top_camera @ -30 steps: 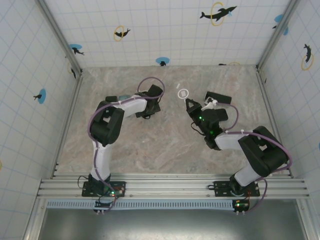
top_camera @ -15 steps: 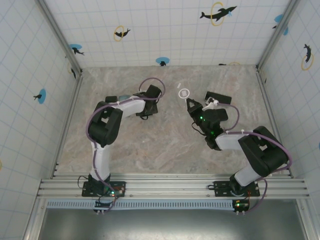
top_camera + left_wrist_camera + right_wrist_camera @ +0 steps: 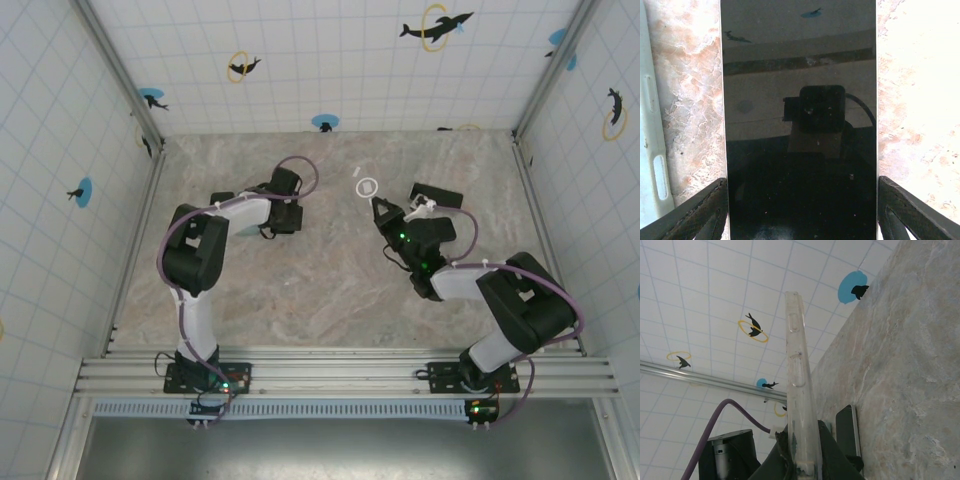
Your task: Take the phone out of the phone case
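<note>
phone (image 3: 799, 75): black, screen up, flat on marbled table (image 3: 920, 100), no case on it. in top cam it sits under l. wrist, left of centre, far half of table.
l. gripper (image 3: 801, 184): straddles phone's near end, one finger (image 3: 702, 212) against each long edge, both touching, so grasping the phone by its sides.
pale plastic strip w/ slot (image 3: 652, 165): on table just beside phone's left edge, not touching it.
phone case (image 3: 799, 390): clear, empty, edge-on to r. wrist cam, well apart from phone.
r. gripper (image 3: 800, 462): fingers clenched on case's lower end. top cam puts it near table centre, tip toward far wall.
white ring (image 3: 367, 187): small, on case just beyond r. gripper tip.
</note>
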You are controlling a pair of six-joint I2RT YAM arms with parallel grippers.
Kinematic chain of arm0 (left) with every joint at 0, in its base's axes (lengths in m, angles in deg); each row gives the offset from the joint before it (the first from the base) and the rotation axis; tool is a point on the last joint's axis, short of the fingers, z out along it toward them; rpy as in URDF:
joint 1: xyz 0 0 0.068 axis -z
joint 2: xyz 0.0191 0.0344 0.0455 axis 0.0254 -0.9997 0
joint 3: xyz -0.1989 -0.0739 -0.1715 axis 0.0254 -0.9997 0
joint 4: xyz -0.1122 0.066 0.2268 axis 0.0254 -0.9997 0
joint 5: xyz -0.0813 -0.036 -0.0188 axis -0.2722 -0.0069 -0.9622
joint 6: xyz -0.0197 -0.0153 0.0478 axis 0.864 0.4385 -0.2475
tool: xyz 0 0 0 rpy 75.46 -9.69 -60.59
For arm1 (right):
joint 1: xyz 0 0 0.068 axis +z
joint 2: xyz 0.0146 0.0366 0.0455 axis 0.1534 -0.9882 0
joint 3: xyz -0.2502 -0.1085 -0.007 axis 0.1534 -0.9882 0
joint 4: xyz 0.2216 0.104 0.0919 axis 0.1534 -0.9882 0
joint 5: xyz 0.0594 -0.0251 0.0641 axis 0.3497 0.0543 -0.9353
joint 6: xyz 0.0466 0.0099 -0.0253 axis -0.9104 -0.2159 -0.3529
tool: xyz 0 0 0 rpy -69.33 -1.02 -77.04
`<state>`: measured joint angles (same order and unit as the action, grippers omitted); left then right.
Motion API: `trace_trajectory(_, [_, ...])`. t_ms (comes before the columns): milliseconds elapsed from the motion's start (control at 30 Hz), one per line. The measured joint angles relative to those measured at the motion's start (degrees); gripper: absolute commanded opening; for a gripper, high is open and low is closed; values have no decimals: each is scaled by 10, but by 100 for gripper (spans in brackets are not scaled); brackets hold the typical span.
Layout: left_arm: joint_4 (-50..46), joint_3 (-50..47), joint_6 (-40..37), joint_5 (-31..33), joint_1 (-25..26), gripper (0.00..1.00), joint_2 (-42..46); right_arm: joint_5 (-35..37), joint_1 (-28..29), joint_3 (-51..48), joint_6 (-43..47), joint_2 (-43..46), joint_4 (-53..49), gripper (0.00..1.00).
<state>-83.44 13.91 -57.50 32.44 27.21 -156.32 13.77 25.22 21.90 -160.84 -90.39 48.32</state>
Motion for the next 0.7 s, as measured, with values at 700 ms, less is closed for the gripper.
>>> trace_trajectory(700, [-6, 12, 53, -10, -7, 66, -5, 7, 28, 9, 12, -21, -27, 0])
